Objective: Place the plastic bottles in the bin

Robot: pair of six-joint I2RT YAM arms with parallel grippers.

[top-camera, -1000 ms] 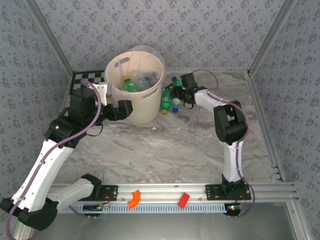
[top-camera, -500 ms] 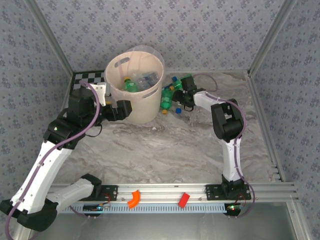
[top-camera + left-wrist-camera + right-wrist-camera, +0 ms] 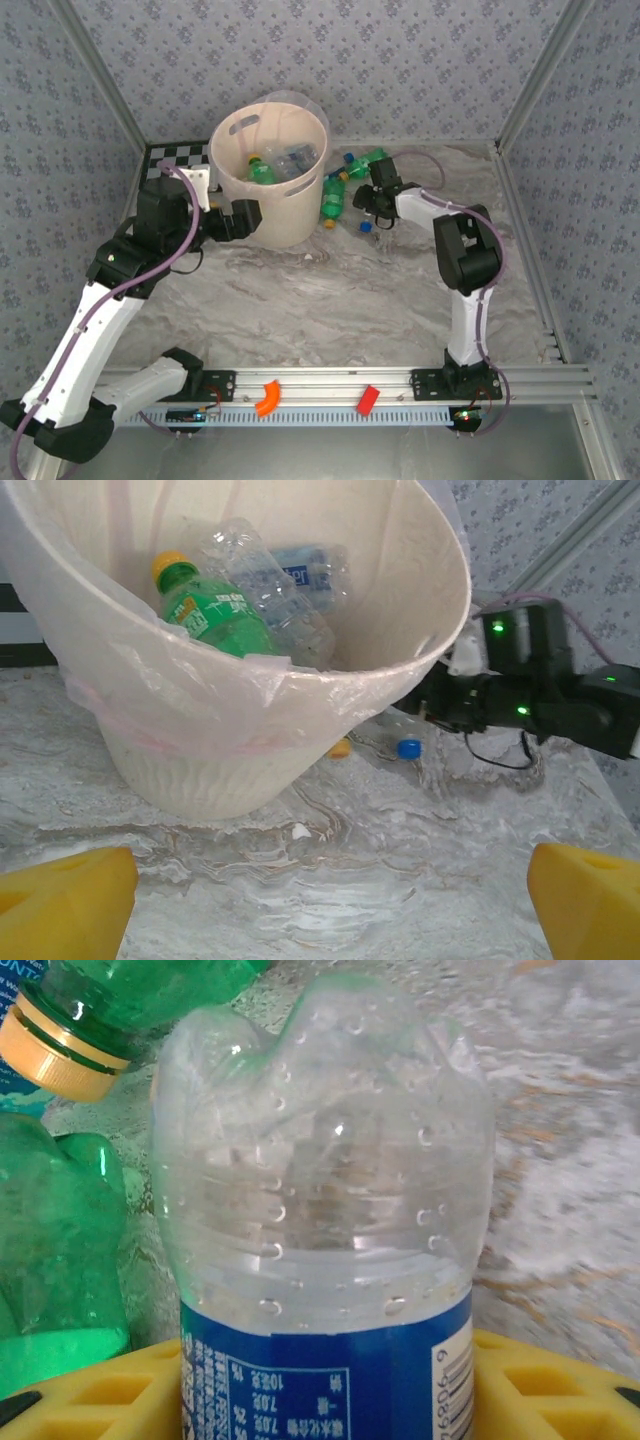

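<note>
The bin (image 3: 285, 215) stands toward the far left corner of the table (image 3: 330, 300) with several bottles (image 3: 262, 168) lying in it, and the left gripper (image 3: 250, 215) sits just beside its wall on the near left side. A cluster of loose bottles (image 3: 335, 195) lies on the table just right of the bin, near the far edge, and to their right the right gripper (image 3: 368, 205) has another bottle (image 3: 320, 1210) between its fingers. Two small blocks (image 3: 266, 397) rest apart on the rail (image 3: 320, 378) along the near edge

Clear bottle (image 3: 322, 1220), neck end past lower edge
</note>
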